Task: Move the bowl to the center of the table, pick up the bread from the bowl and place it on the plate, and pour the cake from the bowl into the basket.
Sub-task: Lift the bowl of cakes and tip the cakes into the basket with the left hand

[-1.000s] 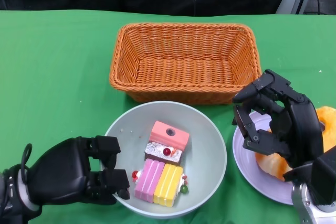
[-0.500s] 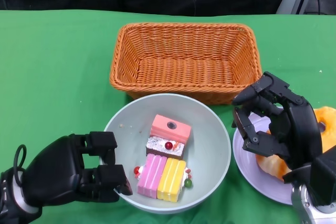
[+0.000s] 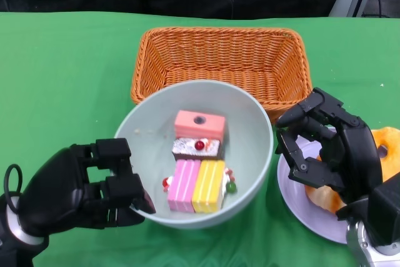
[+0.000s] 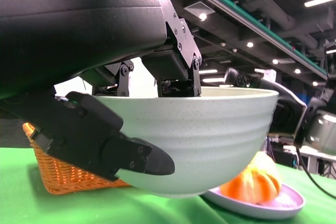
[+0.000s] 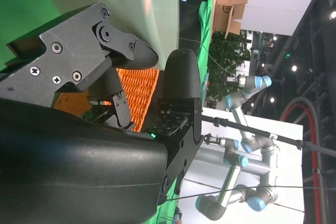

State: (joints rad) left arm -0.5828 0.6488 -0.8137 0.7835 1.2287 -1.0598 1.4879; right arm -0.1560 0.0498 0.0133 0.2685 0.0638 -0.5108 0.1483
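Since a second ago the bowl (image 3: 194, 154) has risen off the table (image 3: 62, 79) and now overlaps the basket (image 3: 222, 67); I see my left hand (image 3: 81, 192) gripping its rim, cake (image 3: 199, 167) inside. My right hand (image 3: 328, 148) hangs with fingers curled, empty, over the plate (image 3: 294, 198) with the bread (image 3: 387, 148).

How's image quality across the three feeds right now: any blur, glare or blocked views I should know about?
Head view: sharp, evenly lit, the bowl and cake clear. Left wrist view: the bowl in focus, ceiling lights bright behind, the left hand dark and filling the upper frame. Right wrist view: turned sideways, partly blocked by the right hand; only a sliver of the basket shows.
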